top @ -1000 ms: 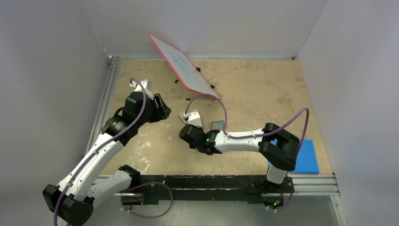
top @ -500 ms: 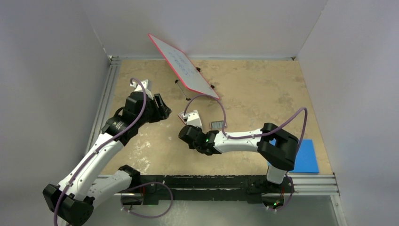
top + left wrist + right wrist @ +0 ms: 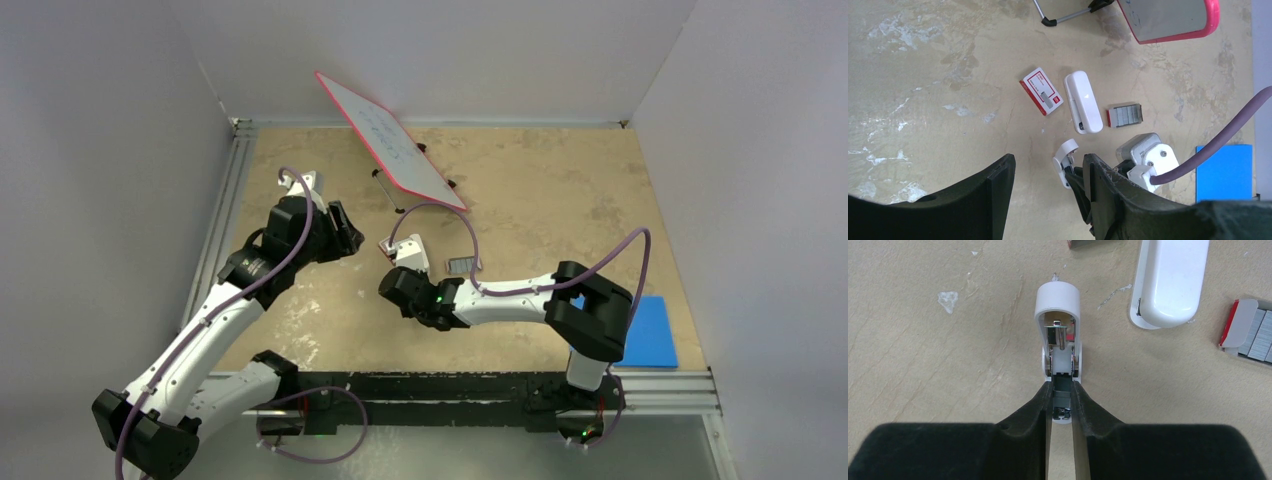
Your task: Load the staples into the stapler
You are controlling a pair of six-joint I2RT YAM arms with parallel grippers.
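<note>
A small white stapler (image 3: 1060, 325) lies hinged open on the table, also seen in the left wrist view (image 3: 1065, 161). My right gripper (image 3: 1062, 396) is barely open at the stapler's open channel. The red and white staples box (image 3: 1041, 91) lies flat to the far left and shows in the top view (image 3: 387, 244). A red tray of loose grey staples (image 3: 1124, 115) lies to the right (image 3: 1252, 335). My left gripper (image 3: 1048, 164) is open and empty, hovering above and left of the stapler (image 3: 345, 232).
A second, closed white stapler-shaped body (image 3: 1083, 101) lies between the box and the tray (image 3: 1169, 280). A red-framed whiteboard (image 3: 390, 140) on a wire stand leans at the back. A blue pad (image 3: 650, 330) lies at the near right. White walls enclose the table.
My right gripper has edged slightly left and nearer. The left arm has barely moved.
</note>
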